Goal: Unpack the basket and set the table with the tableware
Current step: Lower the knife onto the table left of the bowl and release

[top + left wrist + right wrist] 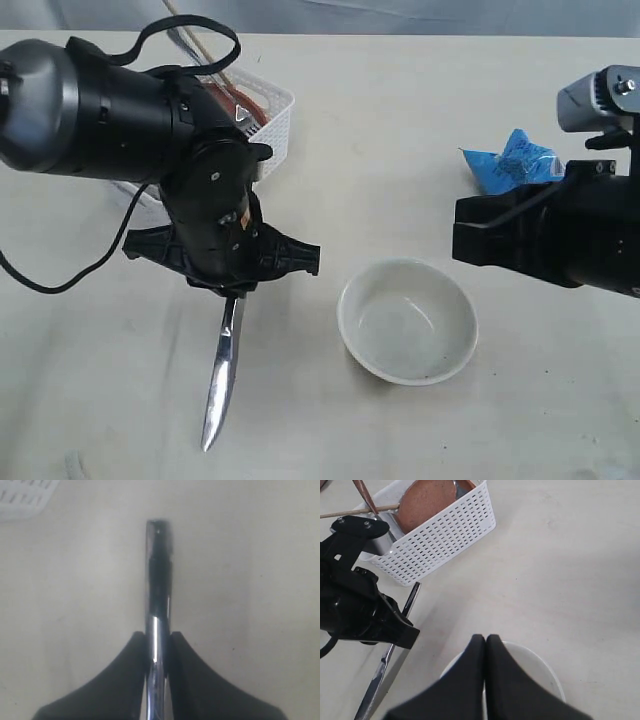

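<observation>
My left gripper (158, 640) is shut on the steel knife (158, 580), gripping its handle. Seen from outside, the knife (222, 380) points from the left gripper (235, 290) toward the table's near edge. The off-white bowl (407, 320) stands empty on the pale table (400, 130) to the knife's right. Above the bowl's rim (540, 665), my right gripper (485, 640) is shut with nothing in it. The white basket (440, 540) behind the left arm holds the brown plate (427, 500), a chopstick (355, 514) and the wooden spoon (365, 495).
A crinkly blue snack packet (515, 160) lies on the table at the back right, beside the right arm. The left arm's black body (100, 110) covers most of the basket (275, 120) in the exterior view.
</observation>
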`<state>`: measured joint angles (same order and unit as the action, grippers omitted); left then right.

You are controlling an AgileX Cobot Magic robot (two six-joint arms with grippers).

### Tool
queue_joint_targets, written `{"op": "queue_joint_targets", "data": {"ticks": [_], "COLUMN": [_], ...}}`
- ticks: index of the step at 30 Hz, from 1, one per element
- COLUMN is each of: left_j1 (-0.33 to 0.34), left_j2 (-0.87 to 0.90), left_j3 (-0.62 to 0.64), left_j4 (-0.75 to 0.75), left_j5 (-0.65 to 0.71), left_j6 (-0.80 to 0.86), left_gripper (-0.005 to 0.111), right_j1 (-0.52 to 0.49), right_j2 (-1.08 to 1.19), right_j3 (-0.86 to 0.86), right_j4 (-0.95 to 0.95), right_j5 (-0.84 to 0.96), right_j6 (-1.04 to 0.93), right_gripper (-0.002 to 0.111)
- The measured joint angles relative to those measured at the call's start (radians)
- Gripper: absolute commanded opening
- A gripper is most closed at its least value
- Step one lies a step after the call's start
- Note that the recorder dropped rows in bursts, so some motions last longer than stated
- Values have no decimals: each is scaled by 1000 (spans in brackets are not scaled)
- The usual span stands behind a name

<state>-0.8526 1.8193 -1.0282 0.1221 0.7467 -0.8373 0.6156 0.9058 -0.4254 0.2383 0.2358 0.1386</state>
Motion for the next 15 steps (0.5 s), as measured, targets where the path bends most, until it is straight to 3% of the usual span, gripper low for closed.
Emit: {"op": "queue_joint_targets", "data": {"ticks": [15], "left_j1": [2], "left_j2": [4], "left_j3": [0], "left_j4": [-10], "left_j5": [-8], "left_j6": [33], "left_gripper": [0], "right_j1": [0], "right_j2": [0], "right_j3": [0], "right_j4": [0], "right_j5": [0], "right_j6": [0], "right_gripper": [0]}}
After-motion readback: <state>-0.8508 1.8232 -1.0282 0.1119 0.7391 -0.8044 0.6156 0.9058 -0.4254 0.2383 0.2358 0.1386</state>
